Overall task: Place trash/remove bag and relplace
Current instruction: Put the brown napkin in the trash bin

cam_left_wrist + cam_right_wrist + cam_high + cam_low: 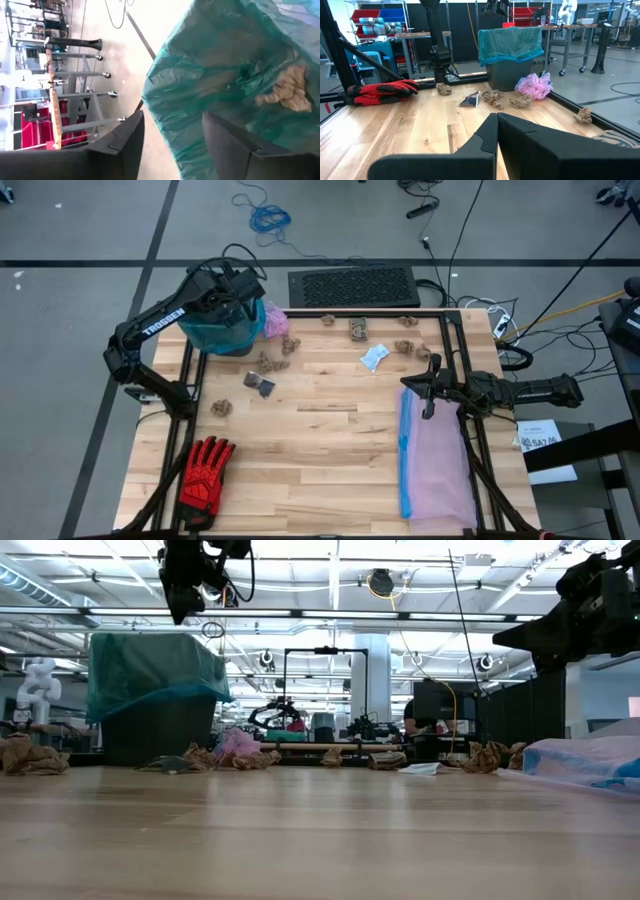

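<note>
**A:** Where does your left end effector (232,283) sit against the bag (222,330)?

**B:** Straight above it. You hang over the far-left corner of the surface (330,440), and the teal bag lining the bin (158,728) opens directly under you. In the left wrist view your fingers (227,137) stand apart with nothing between them, and one tan lump (287,90) already lies inside the bag.

**A:** And the rest of the trash?

**B:** Scattered to your right and nearer: the pink piece (274,320) touching the bin, brown lumps (268,363) and the dark scrap (262,385) just beyond, the pale blue scrap (374,357) and more lumps (405,346) farther right along the far edge.

**A:** Which arm is nearer?

**B:** The left, for the bag and its neighbours. Your right end effector (430,395) waits with fingers together at the right side, at the head of the lilac bag (440,465), nearer the blue scrap. The red glove (205,470) lies near-left; leave it.
</note>
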`<state>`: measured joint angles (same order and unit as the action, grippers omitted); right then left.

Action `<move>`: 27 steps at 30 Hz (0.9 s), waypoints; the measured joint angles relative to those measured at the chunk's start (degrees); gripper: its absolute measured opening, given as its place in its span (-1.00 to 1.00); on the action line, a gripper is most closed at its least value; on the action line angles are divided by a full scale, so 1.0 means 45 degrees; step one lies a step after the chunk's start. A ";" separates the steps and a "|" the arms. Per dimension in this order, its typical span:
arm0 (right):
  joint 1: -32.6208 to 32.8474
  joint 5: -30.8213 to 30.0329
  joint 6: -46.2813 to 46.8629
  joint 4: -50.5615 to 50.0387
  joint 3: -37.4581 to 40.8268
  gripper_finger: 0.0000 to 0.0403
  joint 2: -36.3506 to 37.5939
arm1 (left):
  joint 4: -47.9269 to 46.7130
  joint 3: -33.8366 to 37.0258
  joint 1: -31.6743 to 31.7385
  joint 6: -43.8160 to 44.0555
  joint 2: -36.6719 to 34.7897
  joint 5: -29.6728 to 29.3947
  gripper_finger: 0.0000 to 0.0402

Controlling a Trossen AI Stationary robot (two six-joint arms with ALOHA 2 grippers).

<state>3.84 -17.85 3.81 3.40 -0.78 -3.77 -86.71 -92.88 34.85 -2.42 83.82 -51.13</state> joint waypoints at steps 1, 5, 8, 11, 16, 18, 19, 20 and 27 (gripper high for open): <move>0.0005 -0.0001 0.0000 -0.0005 -0.0005 -1.00 0.0000 | -0.0186 -0.0059 -0.0100 0.0103 0.0004 0.0010 -0.12; 0.0003 -0.0002 0.0000 -0.0003 -0.0005 -1.00 0.0000 | -0.0719 -0.0594 -0.0851 0.0726 -0.0039 0.1501 -0.43; 0.0000 -0.0007 0.0003 -0.0004 -0.0003 -1.00 -0.0002 | -0.0707 -0.0960 -0.1638 0.1551 -0.0290 0.5681 -0.76; 0.0004 0.0000 0.0004 -0.0004 -0.0001 -1.00 -0.0004 | -0.0738 -0.1023 -0.2499 0.3080 -0.0352 0.8872 -0.95; 0.0000 -0.0001 0.0002 0.0000 -0.0005 -1.00 0.0000 | -0.0707 0.0595 -0.4482 0.4081 -0.0249 0.9512 -0.99; 0.0002 0.0000 0.0002 -0.0005 -0.0002 -1.00 -0.0005 | -0.0741 0.1712 -0.5073 0.4930 -0.0172 0.9565 -0.99; 0.0000 0.0000 0.0000 -0.0005 0.0000 -1.00 -0.0005 | -0.0715 0.2312 -0.5331 0.5403 -0.0146 0.9581 -0.99; 0.0005 0.0000 0.0005 0.0005 -0.0005 -1.00 -0.0005 | -0.0693 0.2955 -0.5596 0.5897 -0.0137 0.9642 -0.99; 0.0000 -0.0002 0.0000 -0.0008 -0.0003 -1.00 -0.0010 | -0.0353 0.7012 -0.7258 0.9364 -0.0149 1.0600 -1.00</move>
<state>3.84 -17.85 3.81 3.36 -0.79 -3.81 -88.30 -61.33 2.19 39.71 83.14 -3.44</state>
